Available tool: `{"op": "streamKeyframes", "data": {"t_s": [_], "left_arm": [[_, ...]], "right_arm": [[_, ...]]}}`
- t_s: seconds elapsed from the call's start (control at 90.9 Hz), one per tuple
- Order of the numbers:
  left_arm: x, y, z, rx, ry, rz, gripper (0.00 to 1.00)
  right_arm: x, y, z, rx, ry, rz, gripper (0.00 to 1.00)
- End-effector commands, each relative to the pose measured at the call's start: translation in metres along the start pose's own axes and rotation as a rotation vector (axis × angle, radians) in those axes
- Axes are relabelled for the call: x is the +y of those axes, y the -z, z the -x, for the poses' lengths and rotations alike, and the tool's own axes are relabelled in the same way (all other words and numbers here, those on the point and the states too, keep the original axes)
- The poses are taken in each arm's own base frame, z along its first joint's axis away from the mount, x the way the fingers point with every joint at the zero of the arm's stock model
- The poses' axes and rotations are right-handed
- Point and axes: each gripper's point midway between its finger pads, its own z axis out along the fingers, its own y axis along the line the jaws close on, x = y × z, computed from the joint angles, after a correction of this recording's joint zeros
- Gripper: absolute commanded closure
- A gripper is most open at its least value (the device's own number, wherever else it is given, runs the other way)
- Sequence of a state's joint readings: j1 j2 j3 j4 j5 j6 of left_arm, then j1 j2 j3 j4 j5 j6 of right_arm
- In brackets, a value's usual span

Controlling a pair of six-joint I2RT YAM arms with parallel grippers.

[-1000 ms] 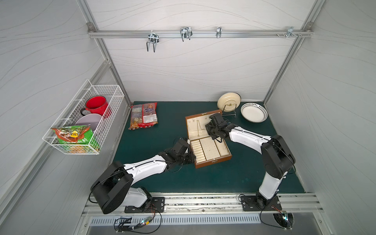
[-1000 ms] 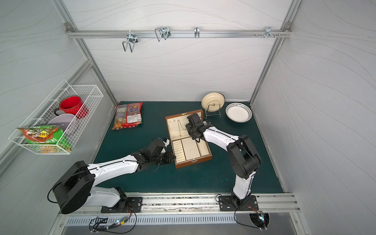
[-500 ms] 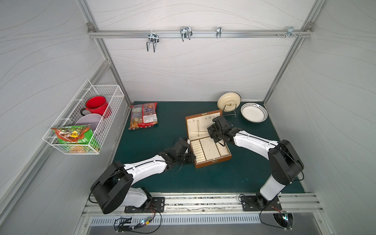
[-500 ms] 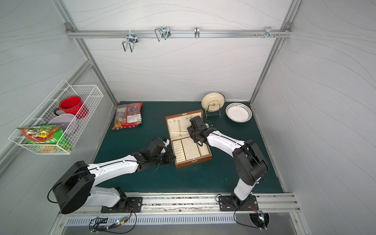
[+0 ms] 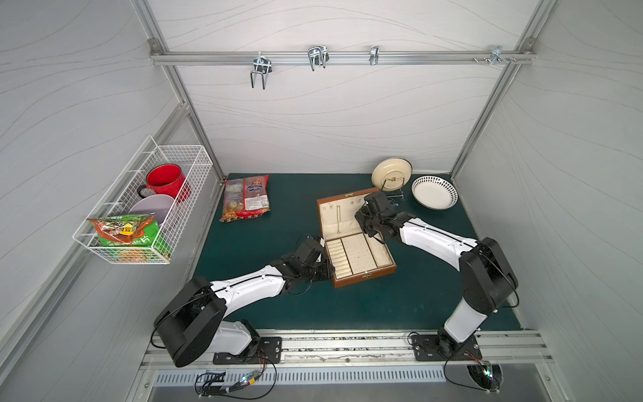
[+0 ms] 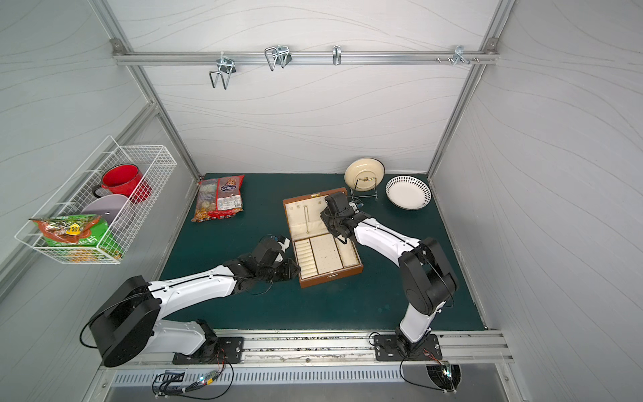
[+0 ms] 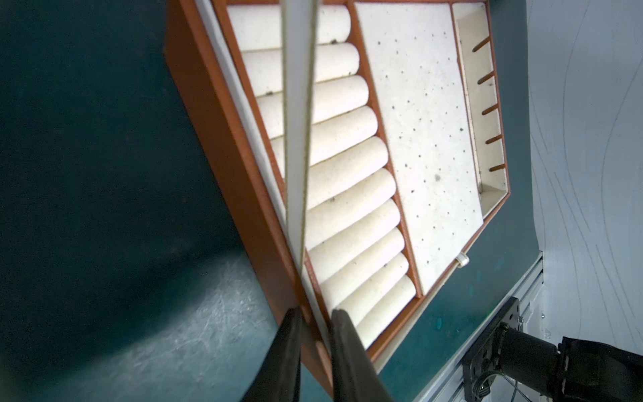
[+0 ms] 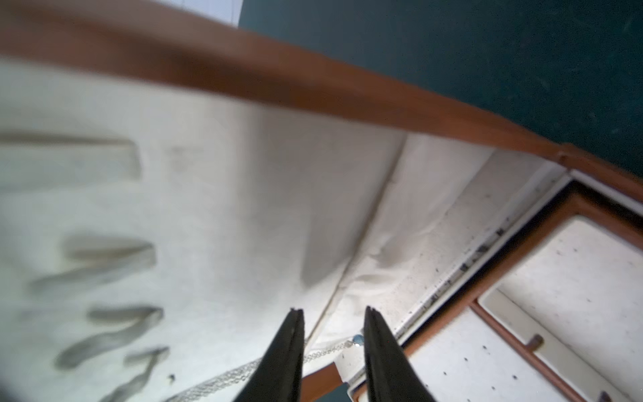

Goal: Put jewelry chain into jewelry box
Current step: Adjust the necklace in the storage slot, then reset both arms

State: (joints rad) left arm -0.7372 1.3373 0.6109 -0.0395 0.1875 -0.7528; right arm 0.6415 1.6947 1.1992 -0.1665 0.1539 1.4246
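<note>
- The box (image 5: 365,276) stood open on the green mat (image 5: 275,240), with its lid (image 5: 328,222) leaning back toward the rear wall.
- In both top views the chain (image 5: 338,219) lay against the lid's cream lining. It showed as a thin line running from the hook row down toward the hinge.
- The right gripper (image 8: 333,313) was at the lid, its fingers (image 8: 285,355) parted with a clear gap between them.
- In the right wrist view the chain's end, with a small blue bead (image 8: 357,339), showed in that gap. Neither finger pinched it.
- The left gripper (image 7: 315,313) was narrow and closed on the box's left wall. One finger (image 7: 287,351) was outside the wall and the other was inside, next to the ring rolls (image 7: 348,188).
- A cream ribbon (image 7: 298,104) ran over the rolls in the left wrist view.
</note>
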Motion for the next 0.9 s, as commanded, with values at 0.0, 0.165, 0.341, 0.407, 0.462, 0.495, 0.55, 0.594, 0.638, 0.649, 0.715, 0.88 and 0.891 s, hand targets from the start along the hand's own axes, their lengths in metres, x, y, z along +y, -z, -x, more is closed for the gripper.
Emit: {"op": "streamKeyframes", "data": {"t_s": [0.0, 0.165, 0.341, 0.407, 0.462, 0.495, 0.55, 0.594, 0.638, 0.649, 0.715, 0.88, 0.891], "left_arm": [[0.002, 0.014, 0.001, 0.002, -0.031, 0.048, 0.8], [-0.012, 0.046, 0.018, -0.061, -0.061, 0.061, 0.71], [-0.007, 0.093, 0.035, -0.158, -0.054, 0.145, 0.4], [0.002, 0.115, 0.043, -0.221, -0.042, 0.205, 0.28], [0.013, 0.136, 0.052, -0.287, -0.023, 0.265, 0.14], [0.019, 0.148, 0.057, -0.327, -0.014, 0.295, 0.02], [0.035, 0.168, 0.069, -0.41, -0.002, 0.369, 0.0], [0.049, 0.184, 0.079, -0.478, 0.014, 0.426, 0.0], [0.061, 0.199, 0.087, -0.533, 0.015, 0.477, 0.0], [0.065, 0.202, 0.09, -0.546, 0.016, 0.491, 0.0], [0.083, 0.217, 0.104, -0.604, 0.022, 0.557, 0.0], [0.142, 0.221, 0.138, -0.722, -0.007, 0.854, 0.0], [0.145, 0.218, 0.141, -0.723, -0.018, 0.865, 0.0]], "right_arm": [[0.007, 0.019, 0.008, -0.019, 0.121, 0.006, 0.55], [0.006, 0.057, 0.018, -0.048, 0.319, 0.008, 0.07], [-0.011, 0.106, 0.037, -0.154, 0.545, -0.029, 0.01], [-0.021, 0.123, 0.047, -0.218, 0.655, -0.054, 0.01], [-0.029, 0.138, 0.059, -0.289, 0.73, -0.074, 0.01], [-0.031, 0.148, 0.067, -0.345, 0.775, -0.088, 0.01], [-0.043, 0.158, 0.081, -0.432, 0.845, -0.134, 0.01], [-0.053, 0.165, 0.092, -0.491, 0.887, -0.173, 0.01], [-0.065, 0.171, 0.106, -0.548, 0.916, -0.217, 0.01], [-0.065, 0.172, 0.108, -0.561, 0.926, -0.217, 0.01], [-0.08, 0.173, 0.126, -0.614, 0.97, -0.252, 0.01], [-0.13, 0.17, 0.174, -0.697, 0.964, -0.387, 0.01], [-0.133, 0.169, 0.176, -0.696, 0.957, -0.393, 0.01]]}}
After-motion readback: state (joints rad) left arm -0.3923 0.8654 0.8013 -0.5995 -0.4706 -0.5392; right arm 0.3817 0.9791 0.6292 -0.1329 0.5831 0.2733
